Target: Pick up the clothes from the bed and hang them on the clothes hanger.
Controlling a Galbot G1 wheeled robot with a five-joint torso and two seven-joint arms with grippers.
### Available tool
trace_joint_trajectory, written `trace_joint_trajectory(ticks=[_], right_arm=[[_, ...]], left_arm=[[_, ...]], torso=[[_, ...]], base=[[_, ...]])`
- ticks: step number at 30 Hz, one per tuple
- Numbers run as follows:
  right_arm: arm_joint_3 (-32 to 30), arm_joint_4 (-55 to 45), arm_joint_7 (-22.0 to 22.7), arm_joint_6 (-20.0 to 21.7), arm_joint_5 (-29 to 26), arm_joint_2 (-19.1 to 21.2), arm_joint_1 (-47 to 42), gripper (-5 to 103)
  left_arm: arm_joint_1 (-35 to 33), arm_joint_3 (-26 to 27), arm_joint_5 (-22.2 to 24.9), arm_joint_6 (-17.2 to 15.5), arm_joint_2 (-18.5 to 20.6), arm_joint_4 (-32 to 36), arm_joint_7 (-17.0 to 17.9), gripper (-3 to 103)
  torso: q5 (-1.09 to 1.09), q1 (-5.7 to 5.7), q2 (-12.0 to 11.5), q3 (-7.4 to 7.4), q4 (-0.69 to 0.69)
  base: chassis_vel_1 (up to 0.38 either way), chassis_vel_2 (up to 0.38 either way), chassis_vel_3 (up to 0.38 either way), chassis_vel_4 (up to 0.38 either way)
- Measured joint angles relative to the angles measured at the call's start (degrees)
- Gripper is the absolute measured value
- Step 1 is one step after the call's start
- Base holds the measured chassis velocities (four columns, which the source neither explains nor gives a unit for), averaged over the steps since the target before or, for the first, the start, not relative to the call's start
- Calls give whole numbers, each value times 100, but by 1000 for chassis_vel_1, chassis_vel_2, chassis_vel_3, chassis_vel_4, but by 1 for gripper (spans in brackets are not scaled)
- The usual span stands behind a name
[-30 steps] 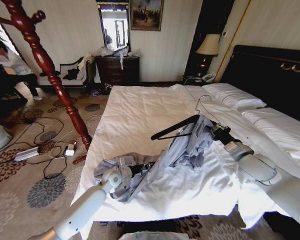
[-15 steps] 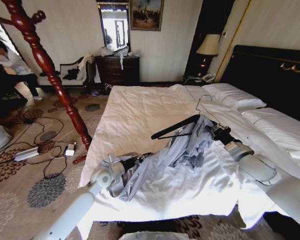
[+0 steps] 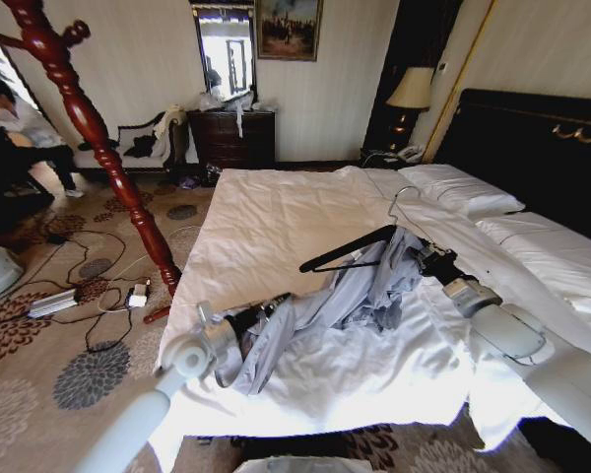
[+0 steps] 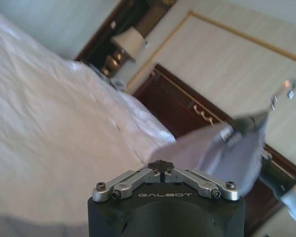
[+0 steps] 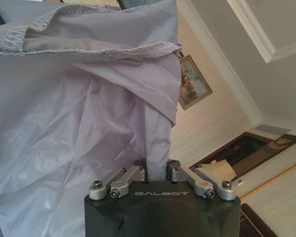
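Observation:
The light blue-grey clothes (image 3: 360, 291) lie partly draped over the black clothes hanger (image 3: 340, 256), which is held tilted above the bed (image 3: 276, 217). My right gripper (image 3: 421, 258) is shut at the hanger's covered end, and in the right wrist view fabric (image 5: 79, 113) runs down between the right gripper's (image 5: 155, 170) jaws. My left gripper (image 3: 274, 307) is shut on the garment's low end near the bed's foot. In the left wrist view the left gripper (image 4: 160, 164) shows closed linkages, with the cloth (image 4: 227, 158) stretching away from it. The hanger's silver hook (image 3: 399, 197) points up.
A tall red-brown wooden coat stand (image 3: 98, 138) rises left of the bed. Cables and a power strip (image 3: 54, 301) lie on the carpet beside it. Pillows (image 3: 463, 192) and the black headboard (image 3: 532, 148) are at right. A dresser (image 3: 231, 138) stands against the far wall.
My left arm has drawn back to the left with the garment's end, stretching the cloth out between the two grippers. The right arm and hanger have barely moved.

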State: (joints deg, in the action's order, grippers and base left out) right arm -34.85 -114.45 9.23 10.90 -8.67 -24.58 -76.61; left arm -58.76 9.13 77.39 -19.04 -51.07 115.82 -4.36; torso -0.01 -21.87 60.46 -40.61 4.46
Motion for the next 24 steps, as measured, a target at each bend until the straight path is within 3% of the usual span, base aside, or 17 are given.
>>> trace_joint_trajectory(ticks=[13, 21, 24], right_arm=[[60, -148, -60, -126, 214, -31, -18, 18], [309, 122, -117, -76, 609, -91, 227, 18], [327, 144, -120, -4, 611, -57, 292, 18]], left_arm=[[971, 444, 834, -22, 482, -60, 339, 0], [1652, 448, 1730, -44, 1091, 748, 938, 0], [1673, 434, 1820, -47, 1215, 991, 1031, 0]], torso=[[0, 0, 0, 0, 1], [1, 0, 0, 0, 1], [2, 0, 0, 0, -1]], base=[[0, 0, 0, 0], [0, 0, 0, 0], [0, 0, 0, 0]])
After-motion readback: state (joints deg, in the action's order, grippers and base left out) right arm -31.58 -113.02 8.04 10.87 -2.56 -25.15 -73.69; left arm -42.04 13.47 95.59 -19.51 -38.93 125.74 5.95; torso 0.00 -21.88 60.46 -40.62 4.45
